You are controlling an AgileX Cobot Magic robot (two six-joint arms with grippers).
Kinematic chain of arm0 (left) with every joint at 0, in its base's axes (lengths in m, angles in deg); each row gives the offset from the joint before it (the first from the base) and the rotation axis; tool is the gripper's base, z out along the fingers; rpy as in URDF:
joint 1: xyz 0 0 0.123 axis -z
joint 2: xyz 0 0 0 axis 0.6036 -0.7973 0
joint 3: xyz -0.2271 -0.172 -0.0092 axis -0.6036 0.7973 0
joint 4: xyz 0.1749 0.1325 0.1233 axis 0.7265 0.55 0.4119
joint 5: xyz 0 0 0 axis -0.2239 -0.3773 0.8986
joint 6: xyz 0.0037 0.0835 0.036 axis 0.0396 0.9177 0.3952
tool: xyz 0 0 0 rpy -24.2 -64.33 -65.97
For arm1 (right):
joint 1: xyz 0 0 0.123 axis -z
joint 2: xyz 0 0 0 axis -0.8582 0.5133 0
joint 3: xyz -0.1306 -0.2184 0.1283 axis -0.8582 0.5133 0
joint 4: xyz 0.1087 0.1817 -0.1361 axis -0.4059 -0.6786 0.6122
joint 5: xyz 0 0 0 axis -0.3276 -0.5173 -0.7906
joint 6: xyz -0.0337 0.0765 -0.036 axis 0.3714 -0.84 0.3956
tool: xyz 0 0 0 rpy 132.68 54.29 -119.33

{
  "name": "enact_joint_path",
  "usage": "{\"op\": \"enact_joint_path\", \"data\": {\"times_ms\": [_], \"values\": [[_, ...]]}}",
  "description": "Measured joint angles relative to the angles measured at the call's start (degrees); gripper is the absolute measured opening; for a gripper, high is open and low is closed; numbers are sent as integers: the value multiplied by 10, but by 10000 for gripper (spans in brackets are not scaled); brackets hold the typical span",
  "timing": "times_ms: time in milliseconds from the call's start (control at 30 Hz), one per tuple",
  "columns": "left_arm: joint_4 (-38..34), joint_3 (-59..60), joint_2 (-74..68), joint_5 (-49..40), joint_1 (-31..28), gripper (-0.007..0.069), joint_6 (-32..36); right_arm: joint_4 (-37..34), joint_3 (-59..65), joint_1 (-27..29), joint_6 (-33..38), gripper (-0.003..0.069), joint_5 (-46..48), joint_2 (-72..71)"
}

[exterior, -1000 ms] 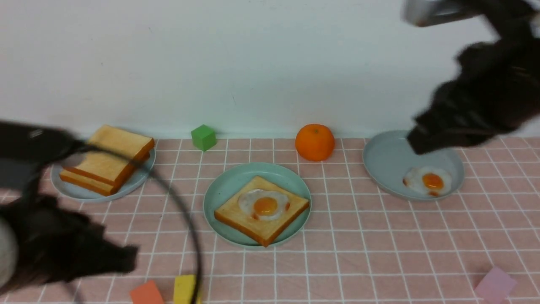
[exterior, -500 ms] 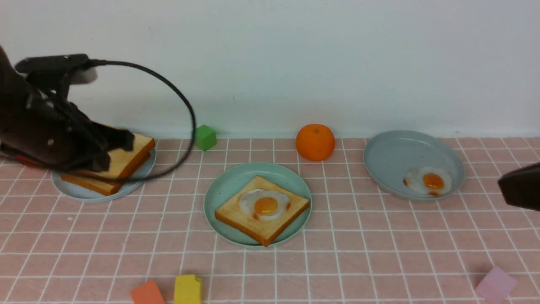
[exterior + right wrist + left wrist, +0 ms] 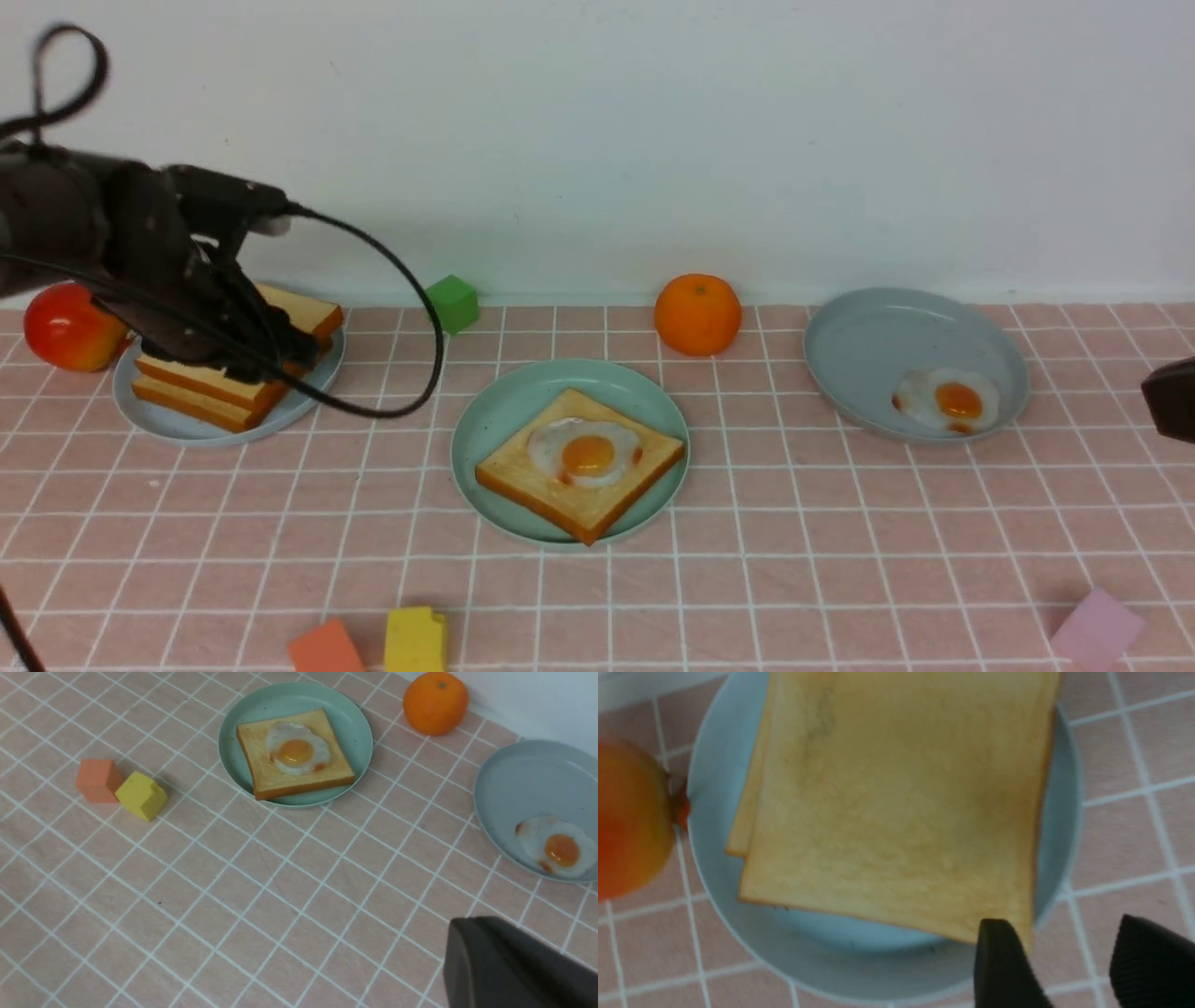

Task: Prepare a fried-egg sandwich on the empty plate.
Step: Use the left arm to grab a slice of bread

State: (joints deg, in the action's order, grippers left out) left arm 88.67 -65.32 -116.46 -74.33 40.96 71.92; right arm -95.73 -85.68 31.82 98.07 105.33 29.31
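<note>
while the pink checked bench (image 3: pixel 747 579) carries every part, the fried-egg sandwich (image 3: pixel 611 490) is half built: on the round mint-green plate (image 3: pixel 504 406) at centre lies one square golden toast slice (image 3: pixel 523 478) under a white fried egg with orange yolk (image 3: pixel 586 453). the top slice is left, in the toast stack (image 3: pixel 191 394) far left, where the left hand (image 3: pixel 1059 933) hovers wide, gripping nothing. the right hand (image 3: pixel 481 956), cut off at the right edge, looks closed, empty.
</note>
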Motion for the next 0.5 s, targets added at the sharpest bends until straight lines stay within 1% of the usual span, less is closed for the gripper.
{"op": "enact_joint_path", "data": {"times_ms": [67, 267, 333, 467, 500], "values": [[9, 0, -19, 24, 0, 385, 1, 0, 0, 0, 0, 17, 0, 0], [19, -3, -44, 68, 0, 383, 1, 0, 0, 0, 0, 22, -3, 0], [22, -3, -52, 73, 0, 370, 1, 0, 0, 0, 0, 23, -3, 0], [35, -4, -58, 77, 0, 302, 1, 0, 0, 0, 0, 24, -3, 0], [40, -4, -59, 78, 0, 272, 1, 0, 0, 0, 0, 24, -3, 0]]}}
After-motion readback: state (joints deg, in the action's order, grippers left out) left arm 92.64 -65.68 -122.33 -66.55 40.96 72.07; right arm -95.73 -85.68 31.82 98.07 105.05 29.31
